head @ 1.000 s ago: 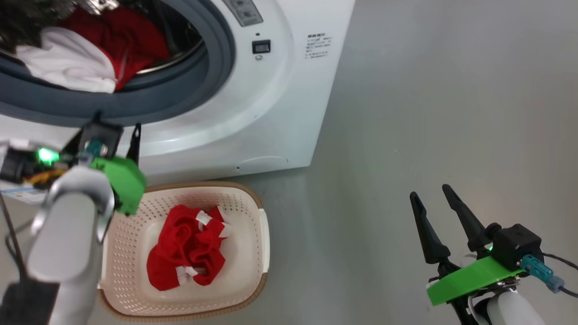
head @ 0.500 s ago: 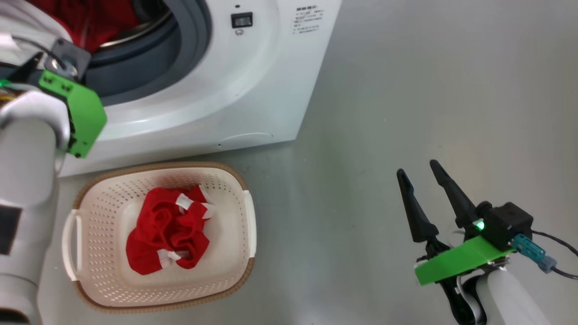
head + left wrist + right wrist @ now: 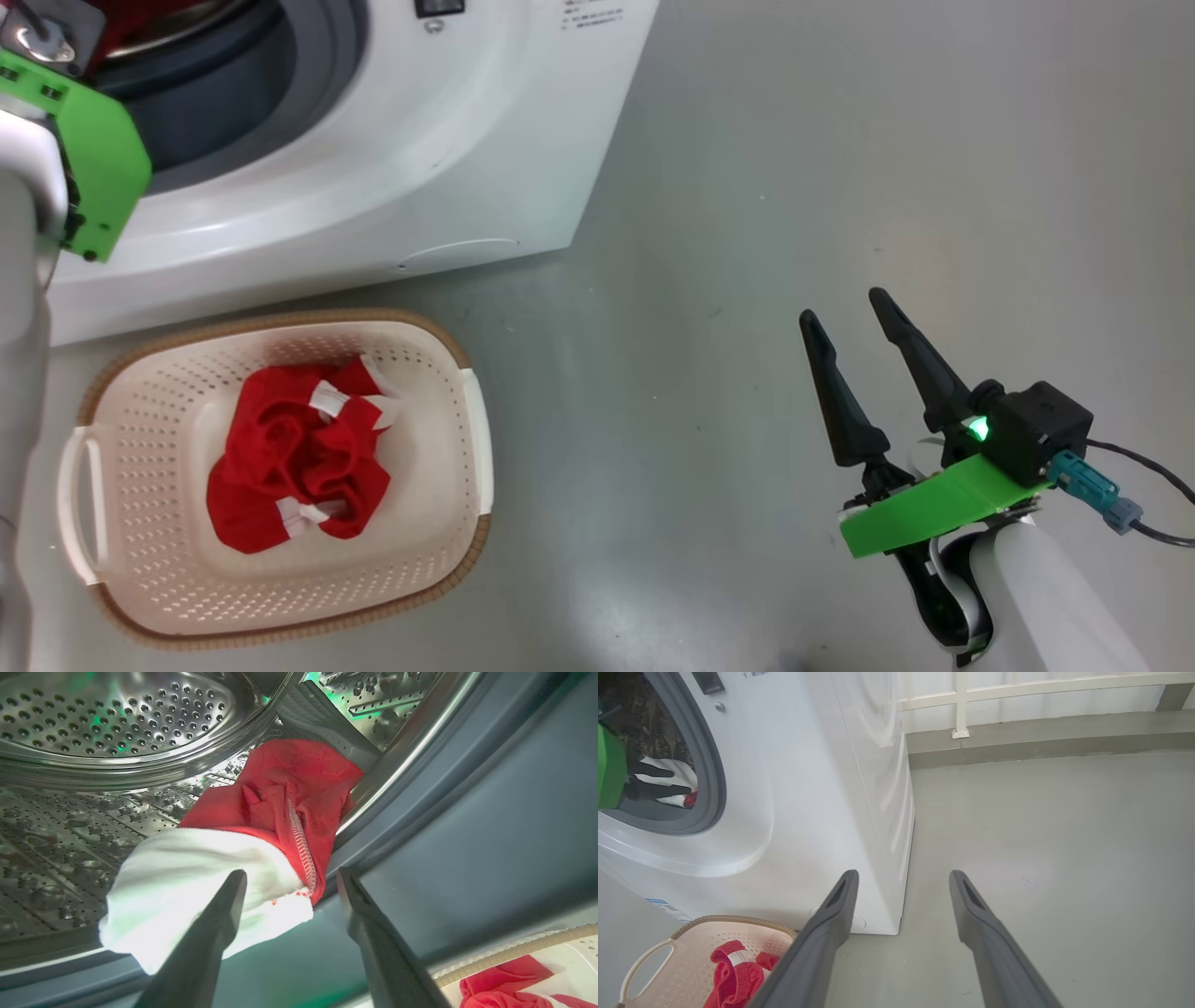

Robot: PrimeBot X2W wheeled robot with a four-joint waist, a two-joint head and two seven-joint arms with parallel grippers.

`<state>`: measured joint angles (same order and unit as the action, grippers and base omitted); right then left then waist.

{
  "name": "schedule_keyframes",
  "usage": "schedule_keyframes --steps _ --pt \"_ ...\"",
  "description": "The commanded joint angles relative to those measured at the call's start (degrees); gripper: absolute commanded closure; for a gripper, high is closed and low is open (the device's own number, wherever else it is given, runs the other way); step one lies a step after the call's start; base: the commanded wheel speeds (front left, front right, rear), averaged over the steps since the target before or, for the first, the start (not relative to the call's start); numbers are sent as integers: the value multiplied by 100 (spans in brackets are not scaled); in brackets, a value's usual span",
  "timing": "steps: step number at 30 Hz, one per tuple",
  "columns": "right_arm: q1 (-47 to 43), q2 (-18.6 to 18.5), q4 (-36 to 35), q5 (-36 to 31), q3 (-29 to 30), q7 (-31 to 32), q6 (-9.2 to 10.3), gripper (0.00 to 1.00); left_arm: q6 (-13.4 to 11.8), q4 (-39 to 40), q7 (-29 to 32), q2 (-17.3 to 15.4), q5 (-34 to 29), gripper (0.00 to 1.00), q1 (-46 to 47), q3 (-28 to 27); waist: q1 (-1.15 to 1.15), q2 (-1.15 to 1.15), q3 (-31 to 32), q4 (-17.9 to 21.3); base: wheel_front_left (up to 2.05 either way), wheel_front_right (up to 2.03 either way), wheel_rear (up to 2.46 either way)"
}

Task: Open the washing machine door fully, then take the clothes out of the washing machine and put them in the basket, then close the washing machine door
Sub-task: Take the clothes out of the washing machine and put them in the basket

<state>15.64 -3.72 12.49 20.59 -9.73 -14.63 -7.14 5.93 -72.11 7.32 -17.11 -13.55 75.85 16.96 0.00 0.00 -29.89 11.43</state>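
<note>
**Head view.** The washing machine (image 3: pixel 420 168) occupies the upper left. Its opening is uncovered and ringed by the grey gasket (image 3: pixel 224 121). The basket (image 3: pixel 280 320) stands on the floor (image 3: pixel 747 187) just in front of the machine's lower front panel, with a narrow strip of floor between them. A bundle of red clothes (image 3: pixel 289 467) with white trim lies in the middle of the basket. The left arm's green mount (image 3: pixel 98 168) sits at the lower edge of the opening, and the fingers beyond it are hidden. The right end effector (image 3: pixel 842 306) hangs over bare floor, well to the right of the basket. Its fingers are apart with nothing between them.

**Left wrist view.** The left end effector (image 3: pixel 290 871) is at the mouth of the perforated steel drum (image 3: pixel 93 718), with its fingers spread. A white garment (image 3: pixel 177 877) lies at the drum's front lip. A red garment (image 3: pixel 289 788) lies behind it, against the drum's rim. One finger overlaps the white garment, and that garment's corner lies between the two fingers. Whether either finger touches the cloth cannot be told, and nothing is clamped. A corner of the basket with the red clothes shows at the lower right.

**Right wrist view.** The right end effector's fingers stand apart over the floor. The machine fills the left side, and the basket with its red clothes sits at the machine's foot. Through the opening, the left end effector's dark fingers lie across the white garment. A white railing (image 3: pixel 1017 690) runs along the floor's far edge.
</note>
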Motion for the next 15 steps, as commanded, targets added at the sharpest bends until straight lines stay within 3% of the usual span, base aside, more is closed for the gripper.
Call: schedule_keyframes --steps 1,15 --pt "17 -9 -140 -16 -111 -37 -35 0 14 82 12 -304 -2 0 164 -38 0 0 -61 61 0 0 0" --pt "161 24 -176 -23 -130 -37 -35 0 67 -119 235 -537 193 0 440 26 0 0 -364 182 0 0 0"
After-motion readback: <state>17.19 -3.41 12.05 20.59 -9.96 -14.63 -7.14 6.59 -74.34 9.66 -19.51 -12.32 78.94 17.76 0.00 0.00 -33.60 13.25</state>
